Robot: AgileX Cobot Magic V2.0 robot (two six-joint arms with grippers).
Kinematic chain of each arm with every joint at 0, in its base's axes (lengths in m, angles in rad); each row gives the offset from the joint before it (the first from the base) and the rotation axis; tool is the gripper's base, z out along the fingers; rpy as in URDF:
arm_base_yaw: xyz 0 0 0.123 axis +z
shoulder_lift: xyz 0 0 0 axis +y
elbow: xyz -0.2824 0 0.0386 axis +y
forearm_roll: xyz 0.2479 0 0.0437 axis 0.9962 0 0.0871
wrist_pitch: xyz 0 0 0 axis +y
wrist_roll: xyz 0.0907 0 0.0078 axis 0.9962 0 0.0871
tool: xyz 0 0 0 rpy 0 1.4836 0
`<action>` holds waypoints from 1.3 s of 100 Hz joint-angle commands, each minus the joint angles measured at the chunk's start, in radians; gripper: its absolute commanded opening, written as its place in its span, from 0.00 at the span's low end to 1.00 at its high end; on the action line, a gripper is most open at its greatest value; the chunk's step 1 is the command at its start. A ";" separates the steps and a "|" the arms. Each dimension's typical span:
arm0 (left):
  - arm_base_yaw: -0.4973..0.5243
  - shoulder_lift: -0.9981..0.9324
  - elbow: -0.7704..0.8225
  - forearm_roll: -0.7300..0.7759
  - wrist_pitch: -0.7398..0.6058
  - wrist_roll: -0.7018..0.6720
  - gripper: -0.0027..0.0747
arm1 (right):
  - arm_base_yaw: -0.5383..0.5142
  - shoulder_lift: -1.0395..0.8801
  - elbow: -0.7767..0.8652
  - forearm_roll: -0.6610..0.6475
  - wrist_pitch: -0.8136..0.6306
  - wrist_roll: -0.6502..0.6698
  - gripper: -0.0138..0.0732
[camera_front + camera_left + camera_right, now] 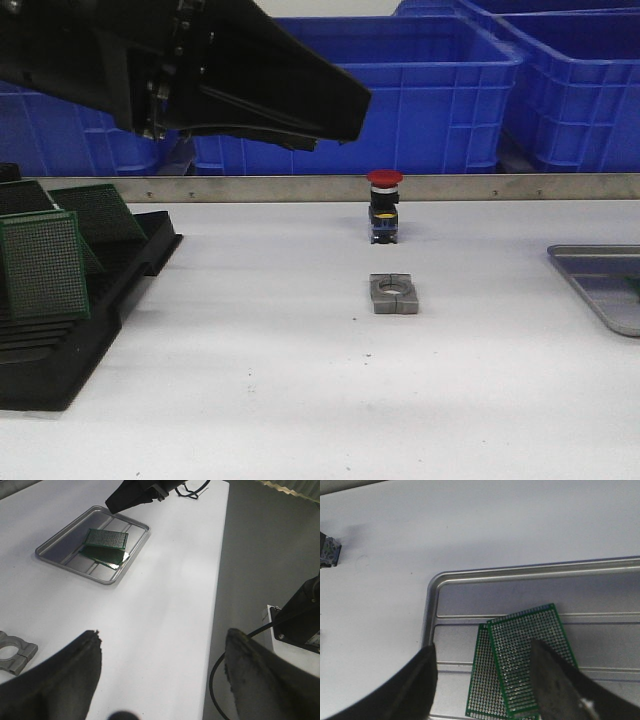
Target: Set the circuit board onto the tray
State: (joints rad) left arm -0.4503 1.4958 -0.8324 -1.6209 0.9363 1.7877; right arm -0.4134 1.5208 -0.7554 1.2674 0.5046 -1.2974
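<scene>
Two green circuit boards lie overlapped in the silver tray (520,575), the upper one (520,650) askew across the lower one (482,680). My right gripper (482,647) hovers open and empty just above them. In the left wrist view the tray (65,562) holds the same boards (106,539), with the right gripper (132,495) over its far side. My left gripper (162,635) is open and empty, high over the bare table. In the front view only the tray's left end (600,280) shows, and more boards (45,265) stand in the black rack (60,340).
A grey metal clamp block (394,294) lies mid-table, also in the left wrist view (12,652). A red-capped push button (384,205) stands behind it. Blue bins (430,90) line the back. The left arm (200,70) fills the upper left of the front view.
</scene>
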 commanded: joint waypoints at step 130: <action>0.325 -0.801 0.286 -0.083 -0.784 -0.116 0.01 | 0.139 -0.703 0.330 0.599 0.037 -0.654 0.09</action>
State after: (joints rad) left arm -0.1255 0.7690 -0.5632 -1.6741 0.1627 1.6831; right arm -0.2787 0.8888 -0.4453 1.7294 0.5441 -1.8501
